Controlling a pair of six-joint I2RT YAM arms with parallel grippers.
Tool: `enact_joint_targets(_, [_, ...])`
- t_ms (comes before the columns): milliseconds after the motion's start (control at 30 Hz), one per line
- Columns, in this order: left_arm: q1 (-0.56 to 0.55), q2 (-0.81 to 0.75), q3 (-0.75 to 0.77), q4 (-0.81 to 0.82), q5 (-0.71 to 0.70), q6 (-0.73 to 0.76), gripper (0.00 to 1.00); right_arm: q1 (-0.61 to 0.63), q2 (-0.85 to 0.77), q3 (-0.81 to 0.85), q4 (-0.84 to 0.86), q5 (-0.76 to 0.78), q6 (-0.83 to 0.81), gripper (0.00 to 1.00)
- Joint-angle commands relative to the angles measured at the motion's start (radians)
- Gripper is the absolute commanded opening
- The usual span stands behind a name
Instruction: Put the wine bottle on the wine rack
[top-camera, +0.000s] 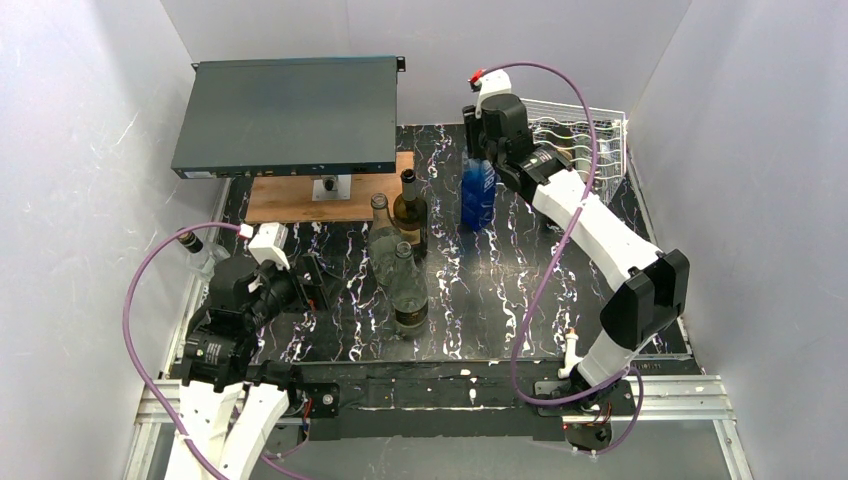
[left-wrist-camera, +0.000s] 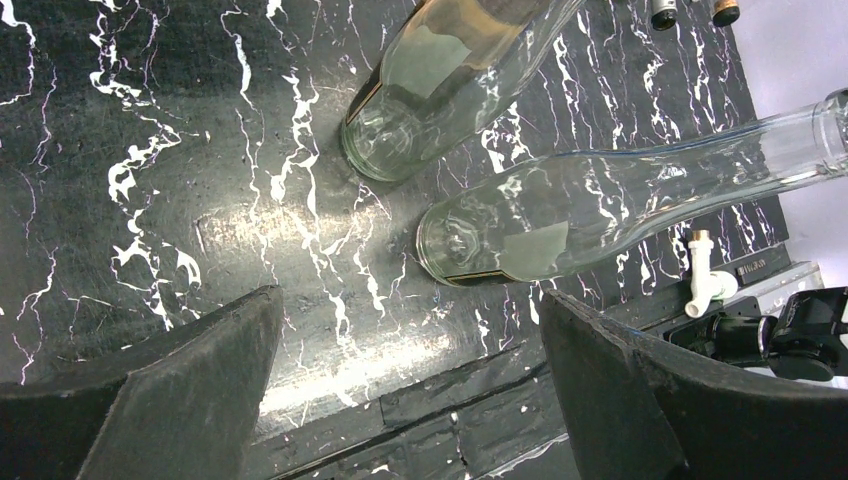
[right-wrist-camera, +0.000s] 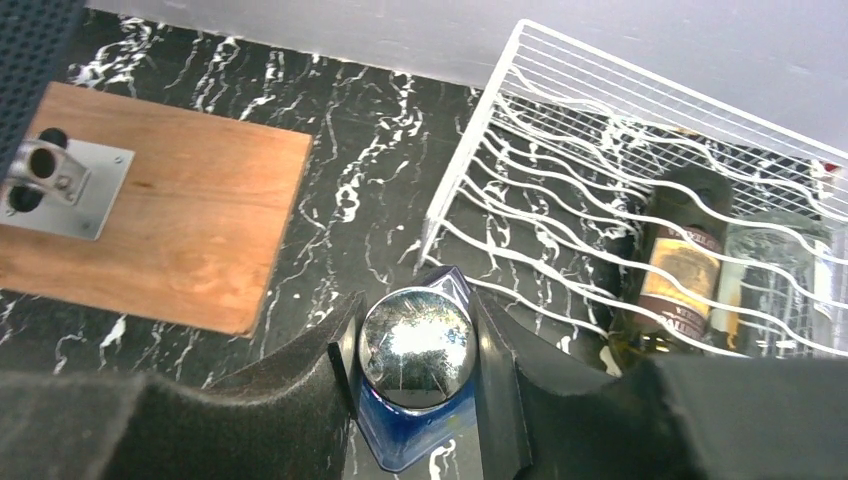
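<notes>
A blue wine bottle with a round chrome cap stands upright on the black marbled table, just left of the white wire wine rack. My right gripper is above it, shut on the cap, one finger pressed to each side; the right wrist view shows the right gripper from above and the wine rack close behind. My left gripper hovers open and holds nothing at the near left; the left wrist view shows the left gripper over bare table, short of two clear bottles.
The rack holds a dark labelled bottle and a clear one. Mid-table stand a dark bottle and two clear bottles. A dark flat box sits on a stand over a wooden board.
</notes>
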Motion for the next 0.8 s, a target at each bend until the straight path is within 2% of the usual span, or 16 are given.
enact_joint_targets(0, [-0.003, 0.008, -0.006, 0.011, 0.0, 0.005, 0.99, -0.039, -0.036, 0.035, 0.191, 0.069, -0.038, 0.01])
enact_joint_targets(300, [-0.003, -0.004, -0.005, 0.011, 0.0, 0.005, 0.99, -0.047, -0.203, -0.33, 0.434, 0.049, 0.015, 0.01])
enact_joint_targets(533, [-0.003, -0.005, -0.005, 0.011, 0.002, 0.005, 0.99, -0.047, -0.335, -0.498, 0.411, 0.018, 0.005, 0.01])
enact_joint_targets(767, [-0.003, 0.001, -0.005, 0.011, 0.007, 0.006, 0.99, -0.047, -0.463, -0.621, 0.317, -0.026, 0.037, 0.01])
